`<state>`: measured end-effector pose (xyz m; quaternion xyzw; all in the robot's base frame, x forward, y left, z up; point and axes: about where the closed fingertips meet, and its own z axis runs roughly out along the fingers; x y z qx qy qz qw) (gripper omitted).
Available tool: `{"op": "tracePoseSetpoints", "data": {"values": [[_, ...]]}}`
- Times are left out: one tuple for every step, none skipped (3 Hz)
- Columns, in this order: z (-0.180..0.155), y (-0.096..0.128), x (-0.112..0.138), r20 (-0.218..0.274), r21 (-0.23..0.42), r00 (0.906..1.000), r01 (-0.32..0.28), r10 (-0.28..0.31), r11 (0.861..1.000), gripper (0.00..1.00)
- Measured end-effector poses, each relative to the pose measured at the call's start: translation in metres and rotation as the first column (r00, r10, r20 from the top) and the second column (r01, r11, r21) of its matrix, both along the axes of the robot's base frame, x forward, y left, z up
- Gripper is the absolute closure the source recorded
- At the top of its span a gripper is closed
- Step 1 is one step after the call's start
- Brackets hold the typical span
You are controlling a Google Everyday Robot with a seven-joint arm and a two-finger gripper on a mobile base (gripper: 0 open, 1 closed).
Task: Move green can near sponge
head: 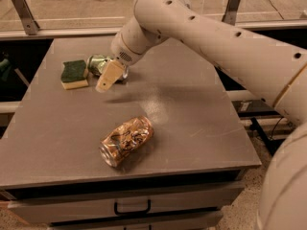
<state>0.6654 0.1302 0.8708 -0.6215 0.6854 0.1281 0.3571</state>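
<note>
The green can (99,64) lies on its side on the grey table (201,109), at the back left. Its left end is right beside the sponge (74,74), which has a dark green top over a pale yellow base. My gripper (108,75) is at the can's right part, with its cream tip in front of the can and covering that end. The white arm (216,37) comes in from the upper right.
A larger orange-brown patterned can (126,140) lies on its side near the table's front middle. A drawer with a black handle (132,209) sits under the front edge. A rail (57,31) runs behind the table.
</note>
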Motion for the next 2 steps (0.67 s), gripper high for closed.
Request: {"op": "tracePoseSetpoints", "data": {"values": [[0.018,-0.027,0.009,0.012,0.043,0.9992,0.037,-0.038,0.998,0.0],[0.049,-0.086,0.023,0.05,0.096,0.9925,0.106,-0.111,0.99,0.0]]}}
